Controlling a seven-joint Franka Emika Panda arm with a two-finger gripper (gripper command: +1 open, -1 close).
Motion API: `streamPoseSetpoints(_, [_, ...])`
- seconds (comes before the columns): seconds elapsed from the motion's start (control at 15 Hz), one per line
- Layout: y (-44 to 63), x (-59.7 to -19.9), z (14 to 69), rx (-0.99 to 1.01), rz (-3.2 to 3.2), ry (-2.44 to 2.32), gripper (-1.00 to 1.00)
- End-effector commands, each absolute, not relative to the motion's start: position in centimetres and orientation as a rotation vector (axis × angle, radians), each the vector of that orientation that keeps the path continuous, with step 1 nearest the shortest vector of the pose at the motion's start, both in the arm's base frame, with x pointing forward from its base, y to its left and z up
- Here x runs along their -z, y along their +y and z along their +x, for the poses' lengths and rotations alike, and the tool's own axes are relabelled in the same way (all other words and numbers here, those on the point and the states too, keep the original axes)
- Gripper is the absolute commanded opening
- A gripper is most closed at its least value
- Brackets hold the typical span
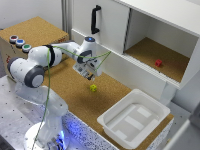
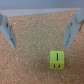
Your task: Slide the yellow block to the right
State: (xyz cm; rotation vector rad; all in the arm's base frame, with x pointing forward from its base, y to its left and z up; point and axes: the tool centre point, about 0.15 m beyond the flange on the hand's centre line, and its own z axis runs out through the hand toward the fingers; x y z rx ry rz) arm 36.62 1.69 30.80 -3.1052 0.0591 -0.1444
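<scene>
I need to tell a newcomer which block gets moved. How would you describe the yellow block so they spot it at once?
Start at the cork table in front of the white cabinet. On the cork, between the robot's hand and the white tub, sits the yellow block. It is a tiny bright yellow cube; the only other block is red and lies inside the cabinet's open compartment.

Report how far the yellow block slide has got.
Done: the claw is positioned over the cork, just above the yellow block. In hand: the wrist view shows its fingers spread, block apart from them, no contact. Left: lowering beside the block and the whole slide.
</scene>
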Motion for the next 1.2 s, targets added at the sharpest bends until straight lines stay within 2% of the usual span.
streamPoseSetpoints(0.0, [1.7, -31.0, 36.3, 0.133, -3.131, 0.038, 1.00])
streamPoseSetpoints(0.27, [-1.3, -29.9, 36.9, 0.211, -3.142, 0.082, 1.00])
streamPoseSetpoints(0.6, [-4.9, -23.9, 36.9, 0.118, -3.159, 0.098, 1.00])
streamPoseSetpoints(0.8, [-4.2, -21.7, 36.9, 0.186, -3.165, 0.036, 1.00])
streamPoseSetpoints(1.13, [-2.1, -22.1, 38.0, 0.242, -3.134, -0.005, 1.00])
